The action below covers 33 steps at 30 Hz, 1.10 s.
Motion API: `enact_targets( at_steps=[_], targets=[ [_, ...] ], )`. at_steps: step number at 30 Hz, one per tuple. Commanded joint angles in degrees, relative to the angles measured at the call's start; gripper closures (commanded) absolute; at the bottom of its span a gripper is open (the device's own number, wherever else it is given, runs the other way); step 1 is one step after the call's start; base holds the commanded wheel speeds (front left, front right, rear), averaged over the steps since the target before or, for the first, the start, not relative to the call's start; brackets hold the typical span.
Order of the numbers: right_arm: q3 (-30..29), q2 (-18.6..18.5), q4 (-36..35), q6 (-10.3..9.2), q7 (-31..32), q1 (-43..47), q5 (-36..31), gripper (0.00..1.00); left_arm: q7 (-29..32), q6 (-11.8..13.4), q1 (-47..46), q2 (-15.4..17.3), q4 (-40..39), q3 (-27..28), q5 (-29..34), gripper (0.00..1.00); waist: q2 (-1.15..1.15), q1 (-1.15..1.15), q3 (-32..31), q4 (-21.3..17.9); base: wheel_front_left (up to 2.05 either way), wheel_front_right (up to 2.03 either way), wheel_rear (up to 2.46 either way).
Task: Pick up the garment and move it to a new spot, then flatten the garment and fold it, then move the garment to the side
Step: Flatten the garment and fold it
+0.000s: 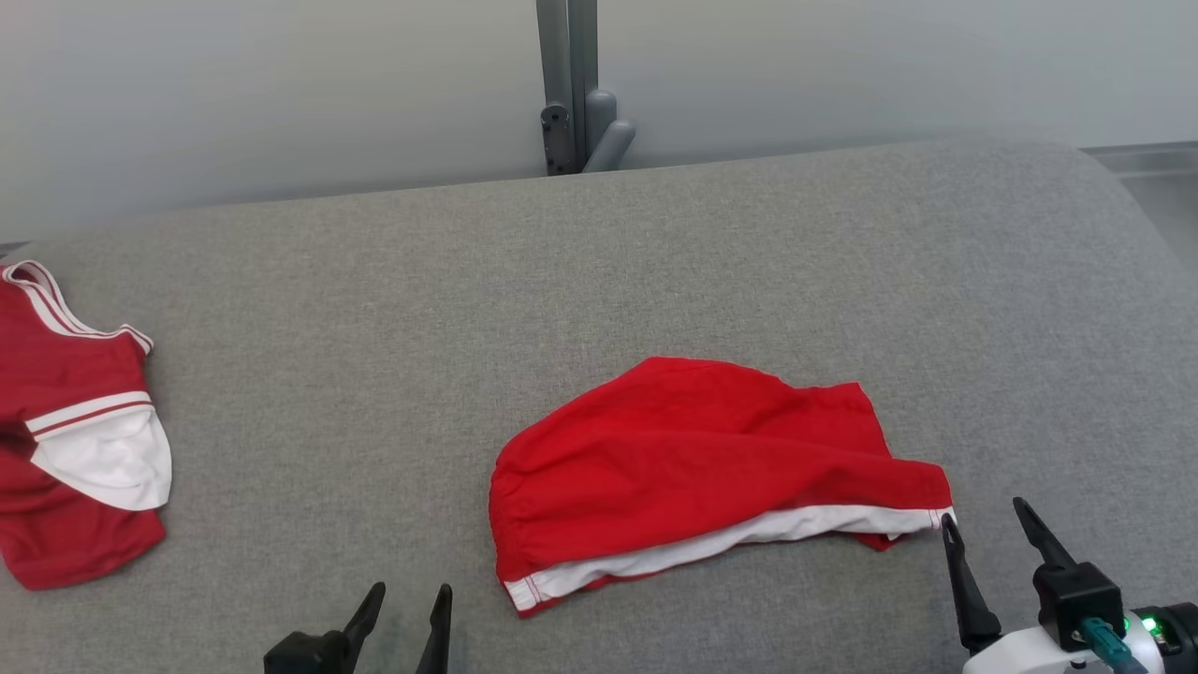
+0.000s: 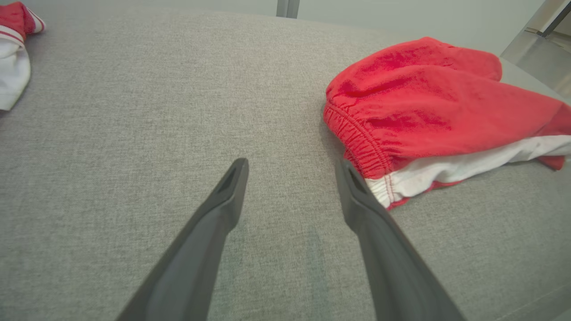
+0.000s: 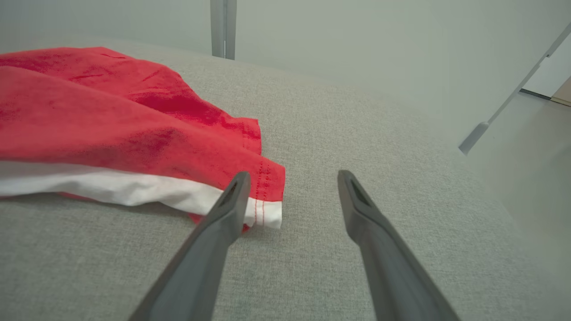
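Where the grey fabric-covered table (image 1: 374, 309) reaches its far edge, a pale plain wall (image 1: 281, 94) rises behind a grey metal post (image 1: 566, 84). Crumpled red cloth shorts with a white hem (image 1: 711, 459) lie right of centre, and a second red-and-white garment (image 1: 75, 440) sits far left. The left end effector (image 1: 411, 590) and right end effector (image 1: 984, 512) both gape wide and hold nothing; the right one's finger may touch the hem corner.

Bright, even light (soft shadows, sharp)
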Motion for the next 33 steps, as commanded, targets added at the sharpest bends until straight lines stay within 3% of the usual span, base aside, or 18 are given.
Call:
enact_targets(
  at_steps=[1, 12, 27, 31, 33],
  targets=[
    [0.72, -0.72, 1.85, -0.02, -0.18, -1.38, -0.34, 0.0, 1.71, -0.06, -0.95, 0.13, -0.17, -0.26, -0.54, 0.0, 0.31, 0.0, 1.48, -0.64, 0.0, 0.0, 0.0],
    [7.51, -4.56, 13.44, -0.03, 2.84, -10.22, 0.38, 0.0, 11.31, 0.68, -2.85, -0.79, -3.1, -4.02, -5.18, 0.0, 0.31, 0.0, 6.01, -1.53, 0.0, 0.0, 0.0],
    [11.15, -6.34, 13.36, -0.03, 1.56, -11.42, 1.62, 0.01, 12.31, 1.27, -4.48, -1.07, -1.99, -7.36, -7.05, 0.0, 0.31, 0.0, 6.84, -2.08, 0.0, 0.0, 0.0],
    [12.02, -6.68, 12.74, -0.03, 1.87, -10.98, 1.92, 0.31, 12.63, 1.5, -4.28, -0.97, -1.53, -7.79, -7.19, 0.0, 0.31, 0.0, 6.65, -2.34, 0.0, 0.0, 0.0],
    [12.47, -6.92, 12.35, -0.03, 2.09, -10.73, 2.22, 0.53, 12.44, 1.63, -4.24, -0.93, -1.5, -7.88, -7.27, 0.0, 0.31, 0.0, 6.63, -2.45, 0.0, 0.0, 0.0]
  ],
)
